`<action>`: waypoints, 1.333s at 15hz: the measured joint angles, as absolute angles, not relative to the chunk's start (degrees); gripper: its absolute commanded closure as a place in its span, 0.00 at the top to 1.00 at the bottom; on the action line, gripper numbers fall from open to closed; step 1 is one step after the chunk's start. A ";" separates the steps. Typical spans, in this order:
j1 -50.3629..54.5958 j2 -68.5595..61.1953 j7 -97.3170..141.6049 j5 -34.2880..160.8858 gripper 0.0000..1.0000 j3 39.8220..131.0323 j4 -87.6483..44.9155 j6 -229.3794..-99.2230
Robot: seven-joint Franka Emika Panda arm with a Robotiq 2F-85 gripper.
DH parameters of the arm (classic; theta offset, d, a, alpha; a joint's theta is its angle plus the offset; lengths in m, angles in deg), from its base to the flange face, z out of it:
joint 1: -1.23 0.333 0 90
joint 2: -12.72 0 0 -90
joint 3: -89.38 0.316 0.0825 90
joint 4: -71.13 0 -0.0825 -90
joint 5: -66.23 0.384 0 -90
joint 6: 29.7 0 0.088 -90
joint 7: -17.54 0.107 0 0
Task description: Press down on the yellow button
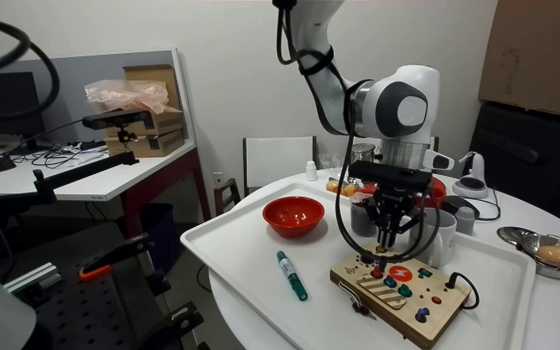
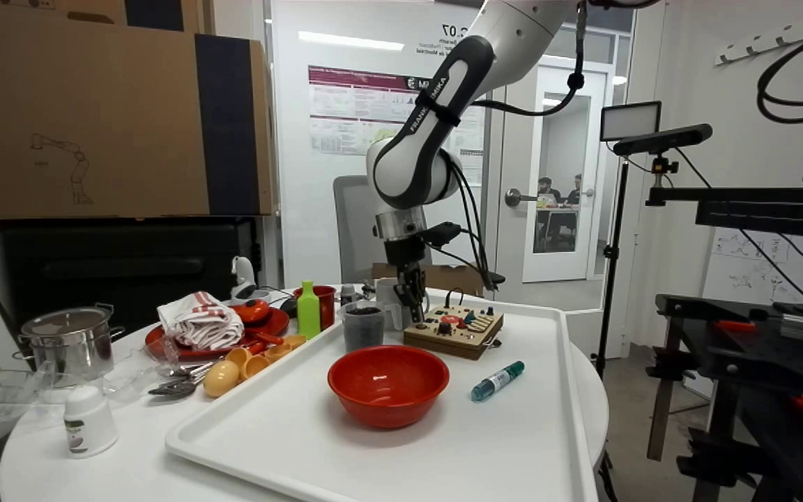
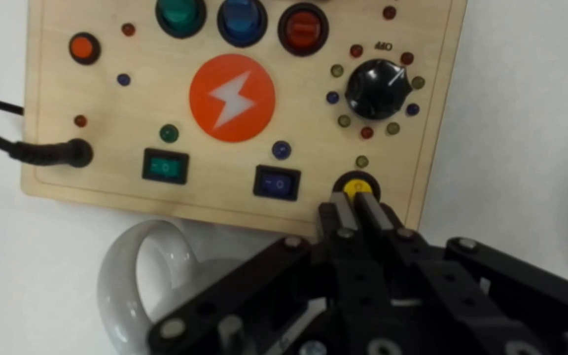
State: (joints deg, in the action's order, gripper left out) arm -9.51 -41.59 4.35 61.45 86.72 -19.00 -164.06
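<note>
The yellow button [image 3: 357, 185] is a small round button in a black ring near a corner of the light wooden board [image 3: 220, 197]. It also shows in both exterior views [image 1: 381, 250] [image 2: 421, 326]. My gripper [image 3: 357, 198] points down at it, with its fingers almost together and only a narrow gap between them, holding nothing. In the wrist view the fingertips overlap the button's lower part and hide it. In both exterior views the gripper [image 1: 385, 240] [image 2: 417, 317] is right at the button. I cannot tell whether the tips touch it or whether it is pressed.
A white mug [image 3: 111, 291] stands beside the board near my gripper. A black knob [image 3: 377, 89] and a blue switch [image 3: 277, 183] are near the button. A cable loop hangs over the board. The white tray [image 2: 290, 460] also holds a red bowl [image 2: 387, 387] and green marker [image 2: 498, 381].
</note>
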 measured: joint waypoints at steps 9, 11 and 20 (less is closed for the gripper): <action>-9.44 -42.42 4.59 61.45 0.10 86.72 -17.26 -161.92; -9.36 -42.46 4.69 61.45 0.10 86.74 -17.25 -161.89; -9.73 -42.64 5.58 62.68 0.10 86.87 -17.25 -162.41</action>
